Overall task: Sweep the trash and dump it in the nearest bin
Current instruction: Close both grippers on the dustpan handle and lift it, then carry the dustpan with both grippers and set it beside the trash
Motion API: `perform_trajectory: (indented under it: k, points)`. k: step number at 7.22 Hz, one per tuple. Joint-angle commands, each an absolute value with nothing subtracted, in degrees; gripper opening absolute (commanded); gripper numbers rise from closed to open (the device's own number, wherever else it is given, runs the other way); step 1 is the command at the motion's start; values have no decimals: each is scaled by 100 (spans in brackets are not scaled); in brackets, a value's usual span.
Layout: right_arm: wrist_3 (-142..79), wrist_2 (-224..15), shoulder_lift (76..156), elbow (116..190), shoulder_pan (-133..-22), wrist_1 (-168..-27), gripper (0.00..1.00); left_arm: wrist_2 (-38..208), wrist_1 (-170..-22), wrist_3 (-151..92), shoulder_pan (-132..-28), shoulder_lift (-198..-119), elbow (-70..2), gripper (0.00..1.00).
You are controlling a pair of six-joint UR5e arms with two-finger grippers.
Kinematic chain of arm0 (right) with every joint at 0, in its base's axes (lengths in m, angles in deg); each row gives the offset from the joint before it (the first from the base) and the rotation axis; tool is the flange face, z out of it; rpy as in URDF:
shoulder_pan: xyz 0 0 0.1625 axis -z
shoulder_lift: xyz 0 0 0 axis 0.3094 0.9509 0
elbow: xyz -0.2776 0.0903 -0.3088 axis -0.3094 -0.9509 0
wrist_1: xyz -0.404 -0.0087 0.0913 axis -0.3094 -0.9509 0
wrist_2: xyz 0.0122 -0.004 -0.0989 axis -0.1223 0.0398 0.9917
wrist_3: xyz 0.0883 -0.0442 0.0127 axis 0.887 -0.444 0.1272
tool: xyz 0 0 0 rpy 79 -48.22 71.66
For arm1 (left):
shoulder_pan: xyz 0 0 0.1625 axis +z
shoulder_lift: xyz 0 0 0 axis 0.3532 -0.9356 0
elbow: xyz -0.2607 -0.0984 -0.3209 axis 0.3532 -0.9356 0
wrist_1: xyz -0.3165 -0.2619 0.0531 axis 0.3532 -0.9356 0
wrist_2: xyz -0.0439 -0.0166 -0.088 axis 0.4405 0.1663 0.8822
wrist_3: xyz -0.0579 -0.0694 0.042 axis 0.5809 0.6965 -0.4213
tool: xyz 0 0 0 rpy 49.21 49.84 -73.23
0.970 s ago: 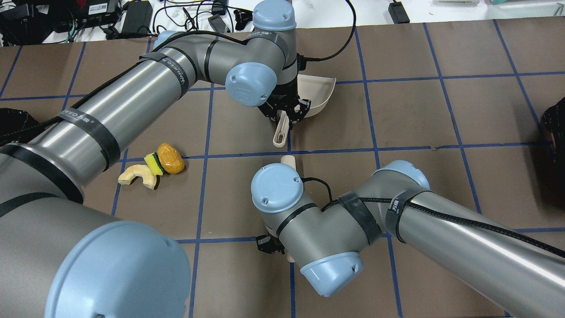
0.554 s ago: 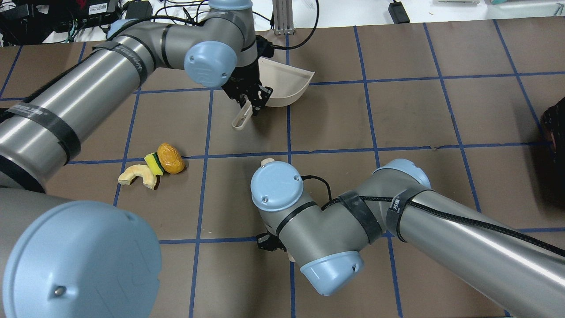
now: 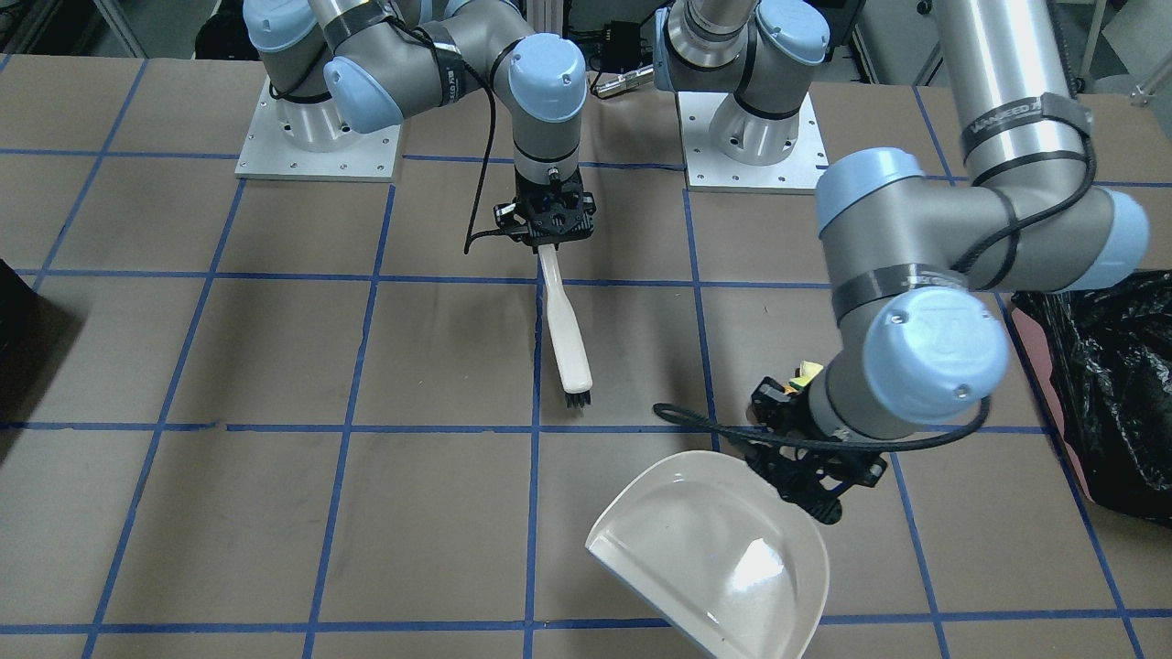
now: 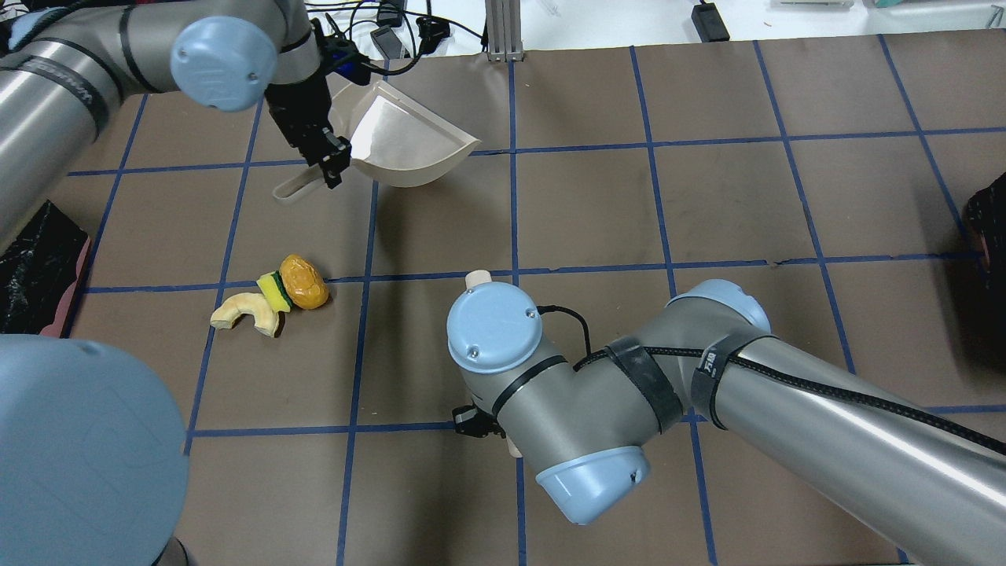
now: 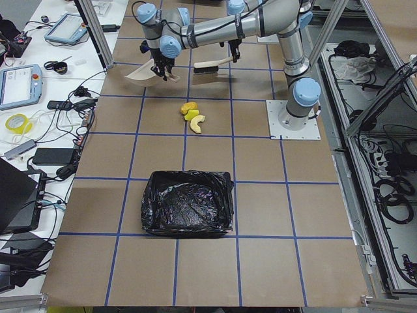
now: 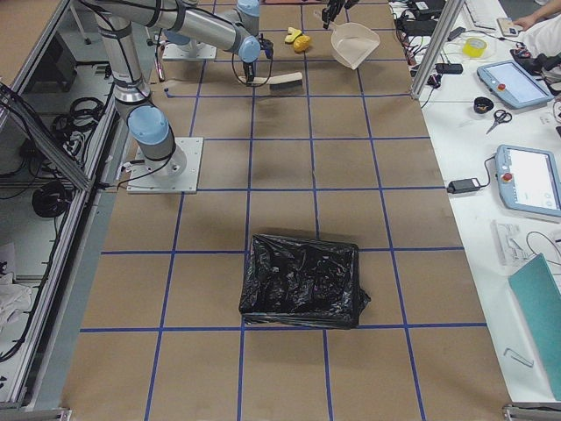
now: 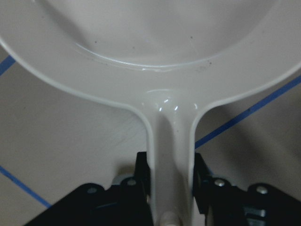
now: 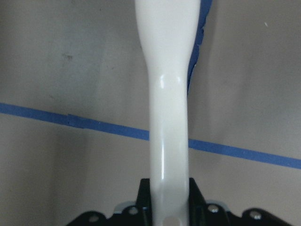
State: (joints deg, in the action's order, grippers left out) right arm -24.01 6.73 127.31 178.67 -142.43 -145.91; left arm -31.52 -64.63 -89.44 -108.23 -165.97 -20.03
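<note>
The trash lies together on the brown table: an orange-brown lump point(image 4: 303, 281), a yellow-and-green wedge point(image 4: 273, 291) and a pale curved piece point(image 4: 240, 311). My left gripper point(image 4: 326, 165) is shut on the handle of the white dustpan point(image 4: 401, 137), which hangs tilted above the table, beyond the trash; the left wrist view shows the handle point(image 7: 171, 141) between the fingers. My right gripper point(image 3: 548, 224) is shut on a white brush point(image 3: 568, 339), bristles toward the table's middle, to the right of the trash. The pink-sided bin point(image 4: 35, 267) with its black bag sits at the table's left edge.
A plain dark container point(image 4: 992, 228) stands at the table's right edge. My right arm's elbow and wrist point(image 4: 495, 330) hang over the table's middle. Cables and devices point(image 4: 236, 27) lie past the far edge. Blue tape lines grid the table.
My left arm has swung the dustpan to the left along the far side and tilted it up. The right arm and the trash have barely moved.
</note>
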Motion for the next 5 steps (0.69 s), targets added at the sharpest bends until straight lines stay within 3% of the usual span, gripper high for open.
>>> perform_trajectory:
  k: [1, 5]
  points:
    - [-2199, 413, 12808, 17863, -14152, -14654, 0, -3493, -6889, -10915, -10035, -16330, -2105, 0]
    - [-2128, 480, 12817, 17689, -14133, -14488, 0, -4188, -6743, -14404, -8820, -16188, -2298, 0]
